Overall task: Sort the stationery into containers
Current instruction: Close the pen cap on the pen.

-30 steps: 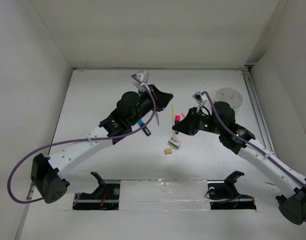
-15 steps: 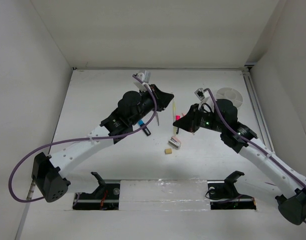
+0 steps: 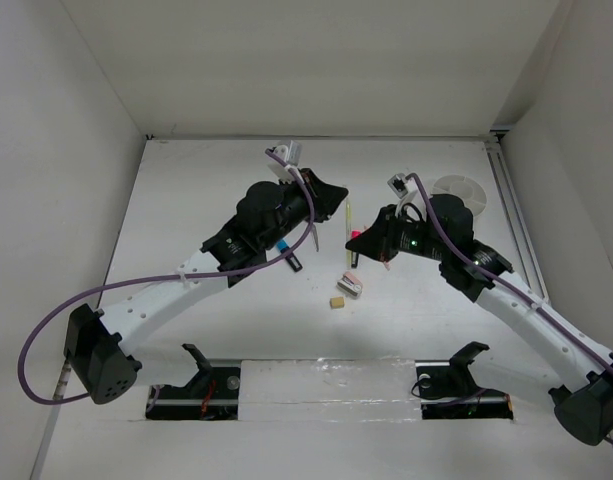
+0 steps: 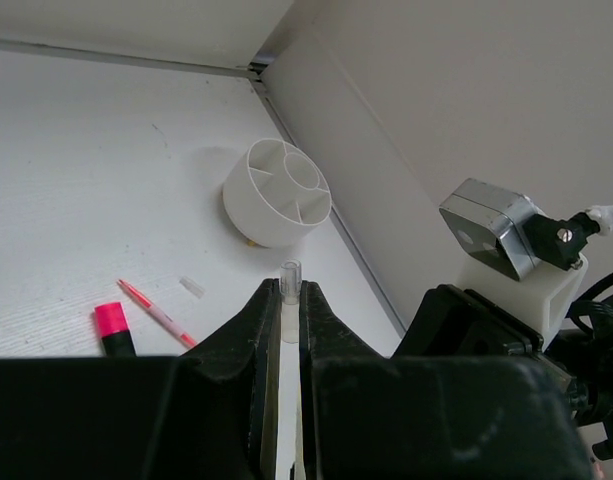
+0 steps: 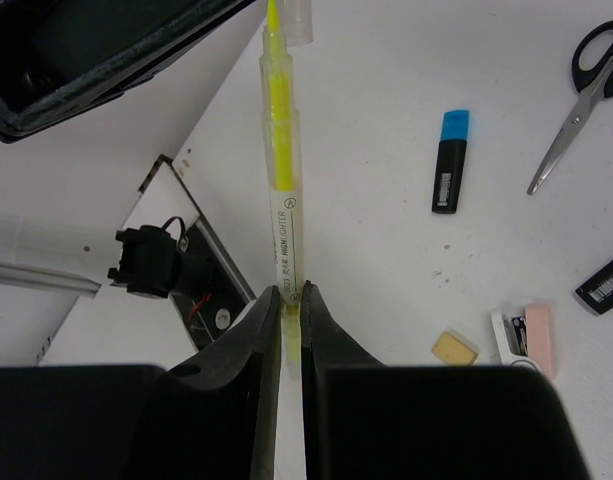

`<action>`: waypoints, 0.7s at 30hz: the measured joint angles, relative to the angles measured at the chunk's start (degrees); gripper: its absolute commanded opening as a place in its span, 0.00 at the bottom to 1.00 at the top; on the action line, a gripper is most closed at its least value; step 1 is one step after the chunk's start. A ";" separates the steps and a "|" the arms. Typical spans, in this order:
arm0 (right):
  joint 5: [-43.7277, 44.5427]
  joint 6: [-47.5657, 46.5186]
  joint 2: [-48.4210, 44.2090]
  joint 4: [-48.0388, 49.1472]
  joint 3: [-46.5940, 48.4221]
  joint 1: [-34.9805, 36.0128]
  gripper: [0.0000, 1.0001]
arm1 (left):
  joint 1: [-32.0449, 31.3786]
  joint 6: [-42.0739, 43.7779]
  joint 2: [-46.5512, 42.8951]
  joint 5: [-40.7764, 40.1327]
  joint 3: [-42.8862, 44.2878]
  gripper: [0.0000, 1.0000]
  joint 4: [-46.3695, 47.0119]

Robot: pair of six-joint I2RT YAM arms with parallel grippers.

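My left gripper (image 3: 341, 193) (image 4: 284, 300) is shut on the upper end of a pale yellow highlighter pen (image 3: 347, 215) (image 5: 283, 190) held above the table. Its clear cap (image 4: 290, 275) pokes past the fingertips. My right gripper (image 3: 354, 243) (image 5: 290, 295) is shut on the same pen's lower end. The round white divided organizer (image 3: 458, 190) (image 4: 278, 192) stands at the back right. On the table lie black-handled scissors (image 5: 584, 90), a blue-and-black highlighter (image 5: 450, 160), a pink-and-black highlighter (image 4: 114, 328), a pink pencil (image 4: 156, 313), a tan eraser (image 3: 337, 302) (image 5: 454, 347) and a grey-pink block (image 3: 350, 285) (image 5: 526, 335).
White walls close in the table on three sides, with a metal rail (image 3: 506, 210) along the right. A small clear cap (image 4: 191, 286) lies near the pink pencil. Black clamps sit on the near-edge rail (image 3: 326, 385).
My right gripper still grips the lower end of the pen held by my left gripper. The pen stands more upright.
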 measured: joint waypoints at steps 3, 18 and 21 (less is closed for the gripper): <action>-0.04 -0.04 -0.02 -0.04 0.02 0.00 0.00 | 0.00 -0.55 -0.02 -1.66 0.00 0.00 -0.02; -0.52 -0.04 -0.02 0.00 -0.28 0.00 0.00 | 0.00 -1.46 -0.02 -5.18 1.07 0.00 0.07; -0.55 -0.04 0.09 0.00 -0.28 0.00 0.00 | 0.00 -1.44 -0.02 -5.07 1.07 0.00 0.07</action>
